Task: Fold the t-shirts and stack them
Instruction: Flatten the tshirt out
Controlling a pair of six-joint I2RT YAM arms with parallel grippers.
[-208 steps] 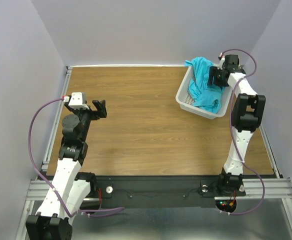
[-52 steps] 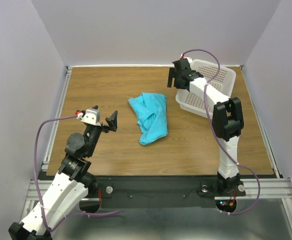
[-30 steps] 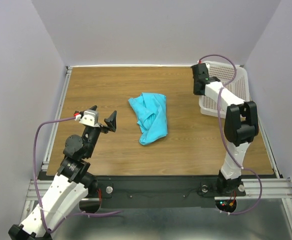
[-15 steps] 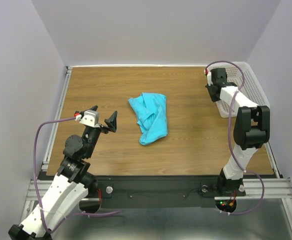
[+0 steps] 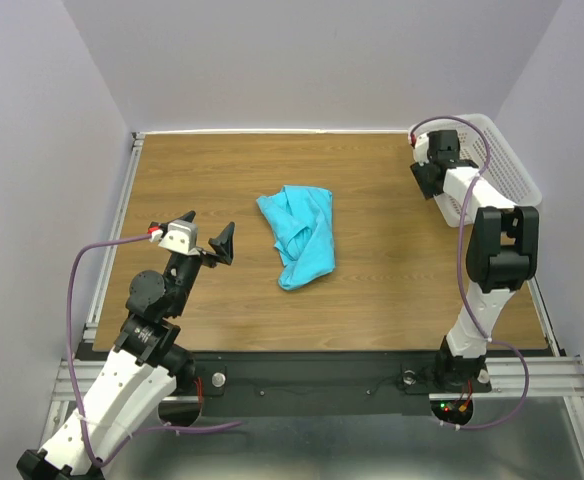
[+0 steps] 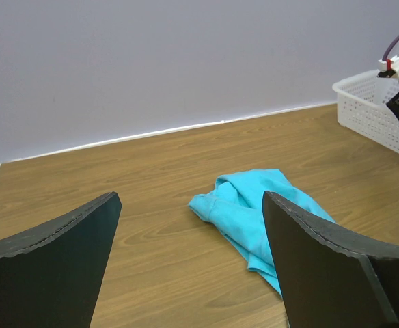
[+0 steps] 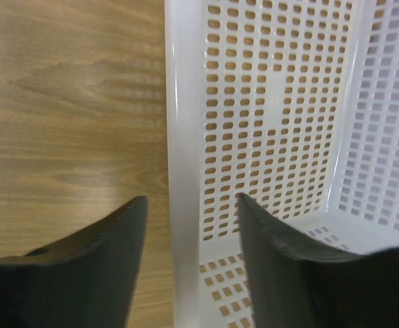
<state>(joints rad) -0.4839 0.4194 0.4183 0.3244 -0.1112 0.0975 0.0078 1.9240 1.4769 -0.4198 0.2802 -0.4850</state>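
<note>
Status: the plain turquoise-blue cotton t-shirt [image 5: 299, 237] lay crumpled in a loose heap near the middle of the brown wood-grain table [image 5: 202, 170]. It was unfolded, and neither of my arms touched it. The heap ran roughly far-to-near, with the wider bunch at the far end and a narrower tail pointing toward my bases.

My left gripper [image 5: 223, 241] sat to the shirt's left, near it but clearly apart. The fingers were spread wide and held nothing. The left wrist view looked between the two black fingers straight at the shirt, which lay ahead and a little right of centre. The basket showed at the far right of that view.

My right gripper [image 7: 191, 199] was at the far right of the table, well apart from the shirt, over the white perforated plastic basket [image 5: 507, 170]. The basket sat by the right-hand wall at the table's far corner. My jaws were parted and straddled its smooth white rim: one finger hung over bare wood outside the basket, the other over the perforated inside. The right wrist view showed a gap between the rim and each finger, so there was no pinch and nothing was gripped. I could not tell from the top view whether the basket sat flat or tipped.
</note>
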